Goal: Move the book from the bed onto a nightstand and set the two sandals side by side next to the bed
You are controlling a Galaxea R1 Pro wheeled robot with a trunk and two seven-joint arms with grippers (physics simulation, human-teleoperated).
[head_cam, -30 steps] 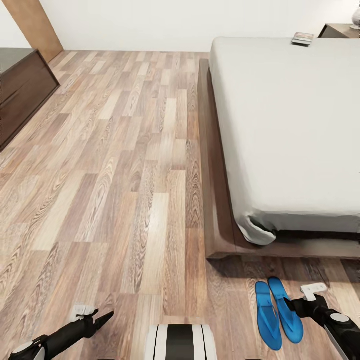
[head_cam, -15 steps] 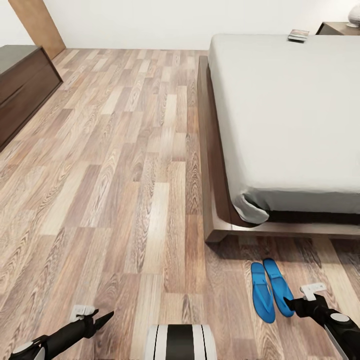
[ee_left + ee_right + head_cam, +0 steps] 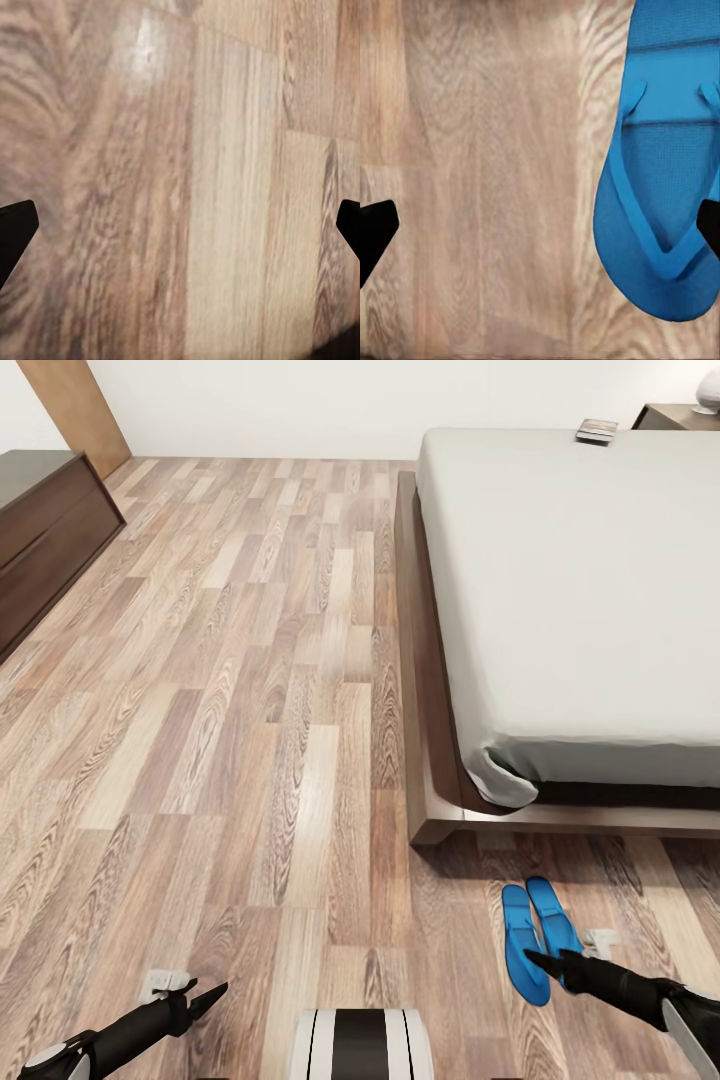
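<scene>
The two bright blue sandals lie side by side on the wood floor just past the bed's foot corner, the left sandal (image 3: pixel 519 935) touching the right sandal (image 3: pixel 552 915). My right gripper (image 3: pixel 547 963) hovers over their near ends, open. In the right wrist view one sandal (image 3: pixel 660 187) lies under the right gripper (image 3: pixel 540 229), toward one fingertip (image 3: pixel 709 225). The book (image 3: pixel 596 431) rests at the far edge of the bed (image 3: pixel 580 590), close to the nightstand (image 3: pixel 675 416). My left gripper (image 3: pixel 205 998) (image 3: pixel 180 225) hangs open over bare floor.
A long low dark-wood cabinet (image 3: pixel 40 525) stands along the left wall, with a brown door (image 3: pixel 75 410) behind it. A white object (image 3: pixel 708 395) sits on the nightstand. Wide open plank floor (image 3: pixel 250 690) stretches between cabinet and bed. My base (image 3: pixel 362 1045) shows at the lower edge.
The view first shifted, so the camera moved. Since then my right arm has swung left and lower, bringing its fingers over the sandals' near ends. The left arm and sandals have not moved.
</scene>
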